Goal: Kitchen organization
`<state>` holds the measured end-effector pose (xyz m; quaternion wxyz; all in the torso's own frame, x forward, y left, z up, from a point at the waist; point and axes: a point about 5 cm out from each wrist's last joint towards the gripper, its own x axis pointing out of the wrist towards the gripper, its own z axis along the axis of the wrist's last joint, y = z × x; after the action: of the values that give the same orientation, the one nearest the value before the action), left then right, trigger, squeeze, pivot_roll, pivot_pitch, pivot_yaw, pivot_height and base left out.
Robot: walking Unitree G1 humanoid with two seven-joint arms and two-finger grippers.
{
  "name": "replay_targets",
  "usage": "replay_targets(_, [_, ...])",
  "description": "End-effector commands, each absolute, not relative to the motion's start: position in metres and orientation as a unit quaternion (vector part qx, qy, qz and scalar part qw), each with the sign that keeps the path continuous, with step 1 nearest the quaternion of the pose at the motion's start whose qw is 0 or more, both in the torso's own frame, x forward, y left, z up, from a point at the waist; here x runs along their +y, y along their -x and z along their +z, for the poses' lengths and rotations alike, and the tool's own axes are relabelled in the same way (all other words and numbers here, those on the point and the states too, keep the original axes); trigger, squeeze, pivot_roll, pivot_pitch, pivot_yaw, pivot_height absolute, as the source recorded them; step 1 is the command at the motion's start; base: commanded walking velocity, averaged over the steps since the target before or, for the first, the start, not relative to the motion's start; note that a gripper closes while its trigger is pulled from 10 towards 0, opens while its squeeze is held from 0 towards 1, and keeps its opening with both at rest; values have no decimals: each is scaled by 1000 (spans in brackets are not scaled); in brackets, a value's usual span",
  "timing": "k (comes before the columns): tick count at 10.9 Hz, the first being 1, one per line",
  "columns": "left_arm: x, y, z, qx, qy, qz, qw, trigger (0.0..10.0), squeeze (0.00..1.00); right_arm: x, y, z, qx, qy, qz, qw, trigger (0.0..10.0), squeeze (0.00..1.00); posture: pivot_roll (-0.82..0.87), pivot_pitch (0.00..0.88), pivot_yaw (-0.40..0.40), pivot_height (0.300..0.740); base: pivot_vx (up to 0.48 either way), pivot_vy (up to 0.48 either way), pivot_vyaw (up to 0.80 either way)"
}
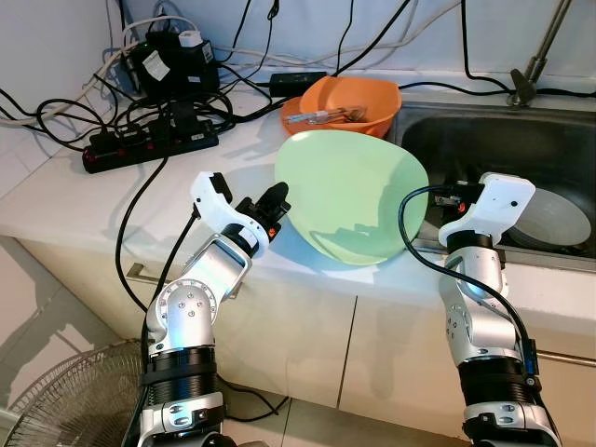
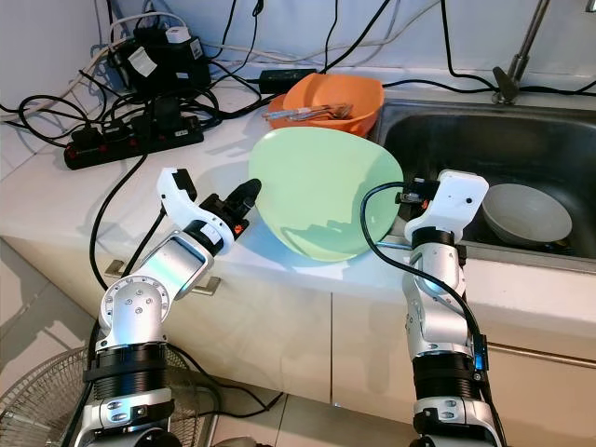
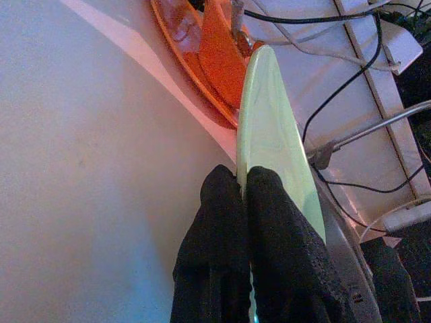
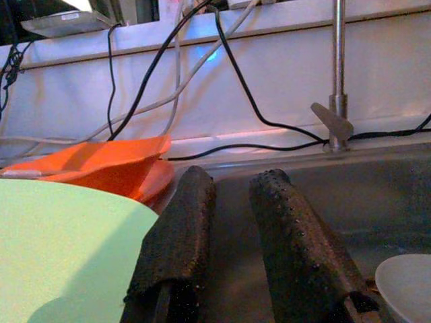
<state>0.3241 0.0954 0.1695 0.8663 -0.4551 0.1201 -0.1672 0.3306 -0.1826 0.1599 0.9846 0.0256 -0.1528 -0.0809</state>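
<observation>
The left gripper has its jaws clamped on the near-left rim of a pale green plate, one black finger on each face of the rim, as the left wrist view shows edge-on. The plate is held tilted above the white worktop, its far edge close to an orange bowl that holds some cutlery. The right gripper has its jaws a little apart and gripping nothing; it sits just beside the plate's right edge, at the front lip of the steel sink. A white bowl lies inside the sink, beyond the right wrist. At the back left of the worktop a black power strip sits among tangled cables. A tap rises behind the sink.
</observation>
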Motion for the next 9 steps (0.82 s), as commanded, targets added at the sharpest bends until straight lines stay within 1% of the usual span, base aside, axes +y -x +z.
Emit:
replay_targets(1, [86,-321,176,127,440,-192,868,10000,0,-177,-333,162,-157,-33,-73,984,10000,0,80,0,87,740,0,0,0])
replay_targets(2, [82,-315,171,154,407,-216,874,10000,0,-174,-333,161,-154,-34,-69,985,10000,0,83,0,89,740,0,0,0])
replay_targets(3, [83,-311,166,181,385,-222,877,10000,0,-174,-334,160,-153,-35,-67,985,10000,0,86,0,90,740,0,0,0])
replay_targets(4, [84,-307,164,192,371,-231,879,10000,0,-173,-334,159,-150,-38,-65,986,10000,0,88,0,91,740,0,0,0])
replay_targets(7, [88,-301,166,200,347,-259,879,10000,0,-169,-334,156,-146,-41,-60,987,10000,0,94,0,92,740,0,0,0])
replay_targets(9, [89,-301,166,200,339,-263,881,10000,0,-166,-335,156,-145,-43,-55,987,10000,0,95,0,94,740,0,0,0])
